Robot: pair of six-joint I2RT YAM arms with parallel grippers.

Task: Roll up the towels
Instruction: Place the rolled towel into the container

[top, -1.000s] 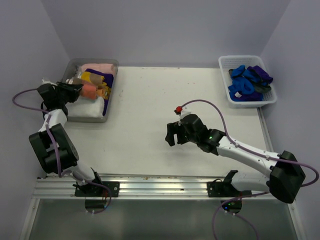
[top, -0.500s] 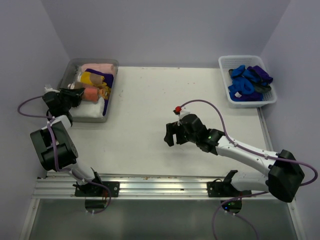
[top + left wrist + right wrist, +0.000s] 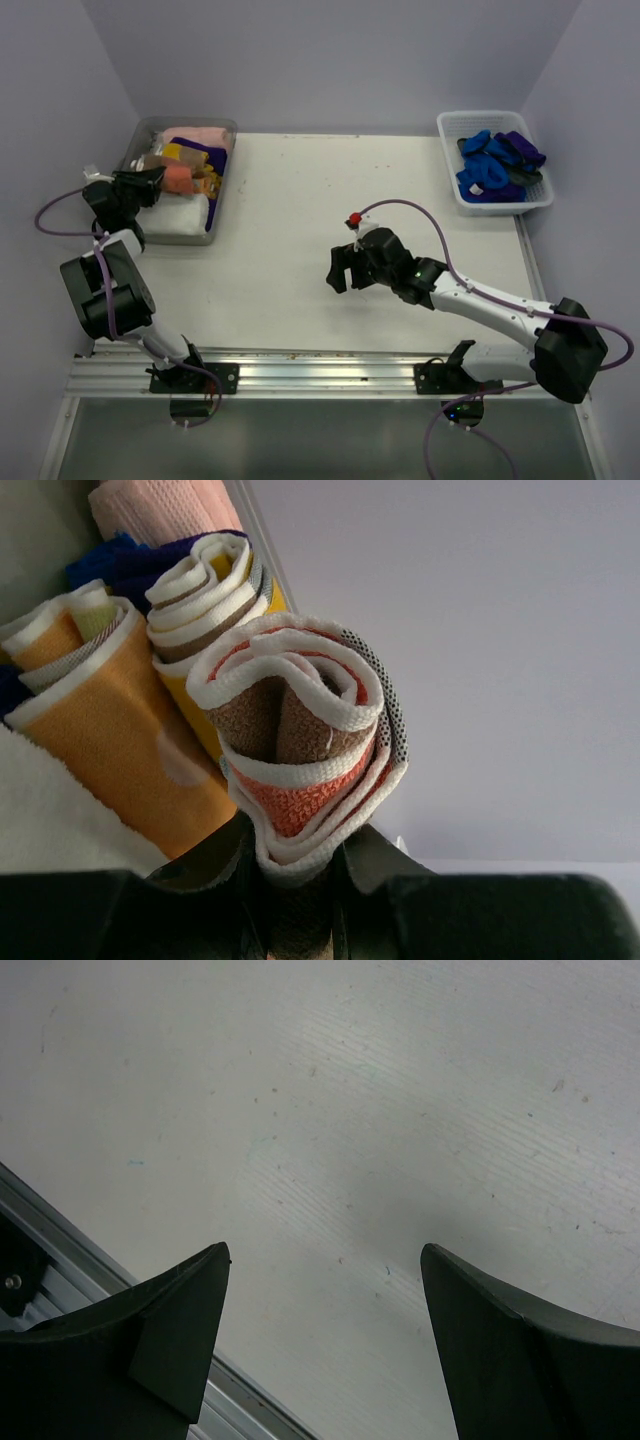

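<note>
Left wrist: rolled rust-brown cloth towel (image 3: pixel 300 740), white-edged, clenched in left jaws, with an orange roll (image 3: pixel 110 730) just beside. Right wrist: right jaws released above bare white surface (image 3: pixel 400 1110). Top: towel at ten o'clock, at clear grey plastic tray (image 3: pixel 218 205).

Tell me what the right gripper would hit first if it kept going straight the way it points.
Most likely the bare table. The right gripper is open and angled down at it, with nothing between or ahead of its fingers in the wrist view. How far above the surface it hangs is unclear.
</note>
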